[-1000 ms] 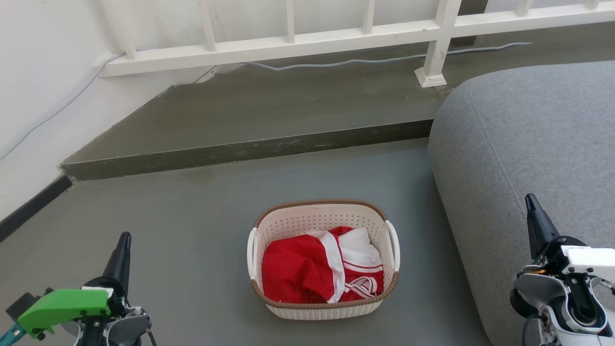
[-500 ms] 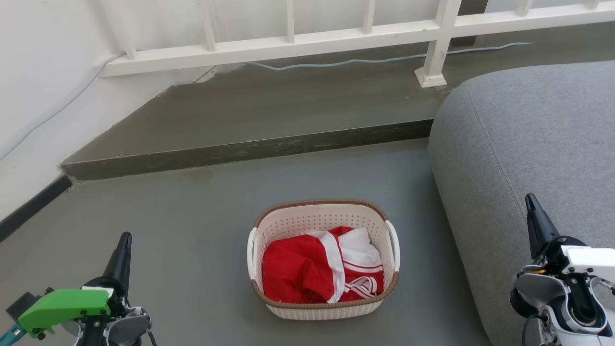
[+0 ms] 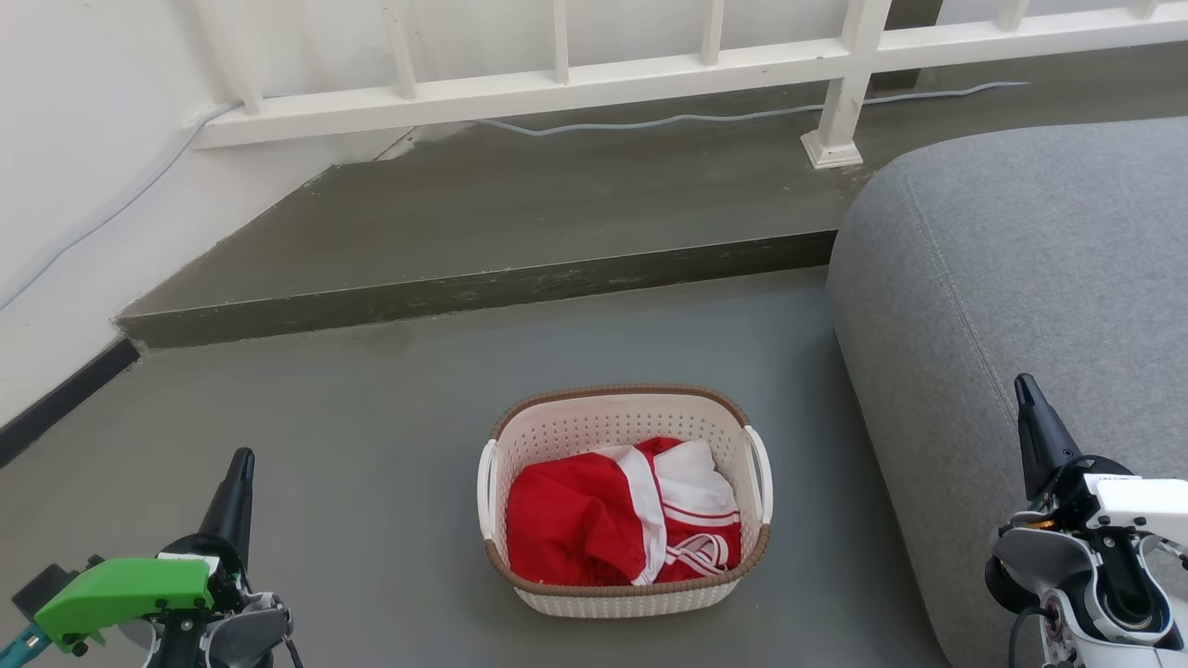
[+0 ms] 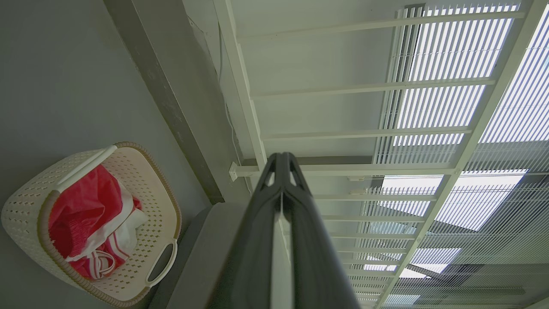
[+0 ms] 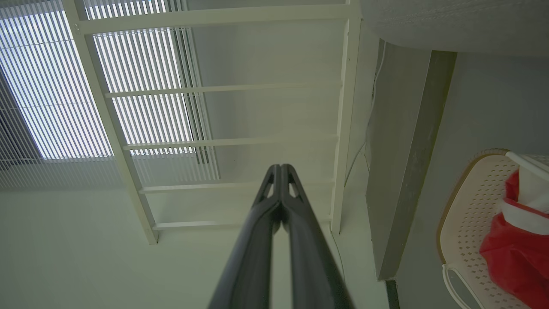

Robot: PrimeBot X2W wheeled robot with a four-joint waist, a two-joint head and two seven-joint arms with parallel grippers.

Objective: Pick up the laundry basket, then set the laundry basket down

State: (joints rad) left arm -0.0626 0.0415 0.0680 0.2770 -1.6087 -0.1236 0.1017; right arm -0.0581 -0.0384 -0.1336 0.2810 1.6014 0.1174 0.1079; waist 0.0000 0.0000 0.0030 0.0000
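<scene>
The laundry basket (image 3: 557, 431) stands on the grey floor, cream-white with perforated walls, a brown rim and two white side handles, holding red-and-white clothing (image 3: 613, 520). It also shows as the laundry basket (image 4: 25, 206) at the lower left of the left wrist view and the laundry basket (image 5: 467, 214) at the right edge of the right wrist view. My left gripper (image 3: 241, 459) sits at the lower left, well clear of the basket, fingers together. My right gripper (image 3: 1024, 385) is at the lower right over the sofa, also shut. Fingertips of the left gripper (image 4: 282, 156) and right gripper (image 5: 279, 167) meet, holding nothing.
A grey sofa (image 3: 1021, 269) rises just right of the basket. Behind the basket runs a raised concrete step (image 3: 483, 288), with a white railing (image 3: 557, 83) and a cable (image 3: 696, 118) beyond. A white wall (image 3: 74, 186) stands at the left.
</scene>
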